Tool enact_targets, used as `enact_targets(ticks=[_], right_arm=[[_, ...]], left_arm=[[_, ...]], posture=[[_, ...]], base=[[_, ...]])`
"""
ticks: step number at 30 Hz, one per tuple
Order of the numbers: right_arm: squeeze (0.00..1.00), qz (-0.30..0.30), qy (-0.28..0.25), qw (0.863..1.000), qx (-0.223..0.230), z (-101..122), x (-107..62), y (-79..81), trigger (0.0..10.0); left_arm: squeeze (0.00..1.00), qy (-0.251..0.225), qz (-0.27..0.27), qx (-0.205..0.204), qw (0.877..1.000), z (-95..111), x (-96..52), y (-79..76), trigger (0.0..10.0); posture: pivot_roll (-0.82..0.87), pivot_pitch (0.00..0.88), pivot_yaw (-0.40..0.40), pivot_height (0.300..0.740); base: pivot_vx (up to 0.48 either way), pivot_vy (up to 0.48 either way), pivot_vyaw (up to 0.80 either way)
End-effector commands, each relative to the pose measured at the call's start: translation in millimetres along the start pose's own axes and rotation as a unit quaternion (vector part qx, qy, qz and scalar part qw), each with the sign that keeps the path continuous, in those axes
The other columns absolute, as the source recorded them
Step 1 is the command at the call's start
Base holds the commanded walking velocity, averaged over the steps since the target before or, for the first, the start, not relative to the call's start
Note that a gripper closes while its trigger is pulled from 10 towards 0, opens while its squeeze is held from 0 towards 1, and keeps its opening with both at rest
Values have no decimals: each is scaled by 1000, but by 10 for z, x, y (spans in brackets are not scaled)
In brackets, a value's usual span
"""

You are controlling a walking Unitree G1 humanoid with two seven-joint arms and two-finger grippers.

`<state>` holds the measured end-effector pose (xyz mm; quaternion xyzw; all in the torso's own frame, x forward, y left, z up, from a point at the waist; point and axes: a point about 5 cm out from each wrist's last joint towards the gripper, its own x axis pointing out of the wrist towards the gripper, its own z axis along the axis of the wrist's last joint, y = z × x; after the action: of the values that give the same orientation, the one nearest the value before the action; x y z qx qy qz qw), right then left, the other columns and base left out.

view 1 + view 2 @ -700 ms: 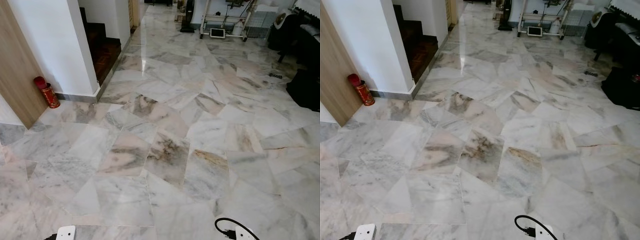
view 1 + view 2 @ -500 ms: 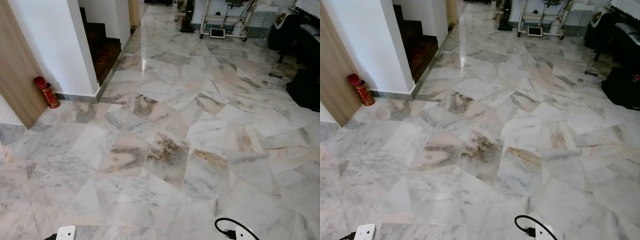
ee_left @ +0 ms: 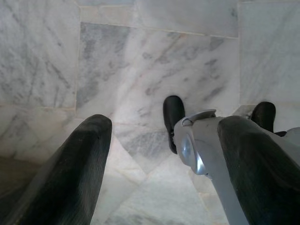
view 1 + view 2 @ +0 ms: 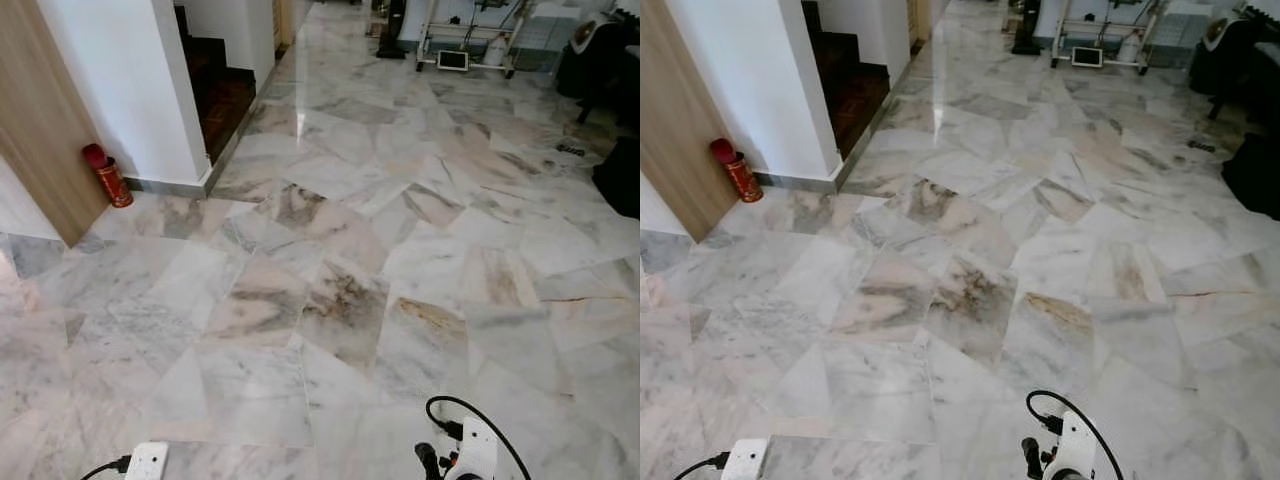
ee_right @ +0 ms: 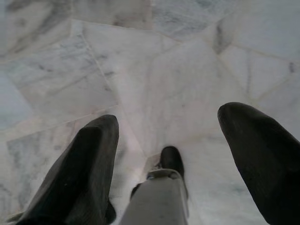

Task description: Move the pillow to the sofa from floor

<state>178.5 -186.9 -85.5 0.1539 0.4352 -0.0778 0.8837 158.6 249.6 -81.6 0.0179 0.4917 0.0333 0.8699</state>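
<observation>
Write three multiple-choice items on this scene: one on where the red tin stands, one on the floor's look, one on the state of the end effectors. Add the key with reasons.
1. Where does the red cylindrical tin stand?
A. In the middle of the open floor
B. On the floor in the corner between the wooden panel and the white wall
C. On the dark stair steps

2. What does the floor look like?
A. Dark wooden boards
B. Plain blue carpet
C. Pale grey-veined marble slabs

3. How do the black fingers of the left end effector and right end effector stand?
A. Both spread open, holding nothing
B. Both clamped on a pillow
C. Left shut, right open

Key: 1 B, the tin sits at the foot of that corner. 2 C, irregular veined slabs cover it. 3 A, each wrist view shows bare marble between parted fingers.
</observation>
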Motion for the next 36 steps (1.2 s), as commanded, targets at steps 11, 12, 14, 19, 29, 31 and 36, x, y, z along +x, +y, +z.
enact_targets(ticks=[11,12,14,19,29,31,36], right_arm=[[0,2,1,1000,7,-19,-1,15,10000],[0,3,1,1000,6,-21,-2,14,10000],[0,2,3,1000,7,-34,-4,12,10000],[0,1,3,1000,8,-32,-5,9,10000],[0,2,-2,1000,7,1,1,10,10000],[0,2,-2,1000,7,1,1,12,10000],[0,2,-1,1000,5,-7,1,17,10000]], left_arm=[[0,-3,5,-6,1000,-50,-14,21,10000],[0,-3,4,-5,1000,-52,-14,16,10000],[0,-2,6,-8,1000,-64,-13,4,10000],[0,2,0,-8,1000,-91,-8,-46,10000],[0,4,-1,-10,1000,-93,-1,-77,10000],[0,2,-2,-9,1000,-81,1,-77,10000],[0,0,-2,-9,1000,-65,1,-65,10000]], posture=[[-25,0,-26,740],[-23,0,-28,740],[-23,0,-29,740],[-22,0,-33,740],[-24,0,-34,740],[-28,0,-32,740],[-26,0,-33,740]], base=[[0,0,0],[0,0,0],[0,0,0],[0,0,0],[-269,0,0],[-304,0,0],[-310,0,0]])
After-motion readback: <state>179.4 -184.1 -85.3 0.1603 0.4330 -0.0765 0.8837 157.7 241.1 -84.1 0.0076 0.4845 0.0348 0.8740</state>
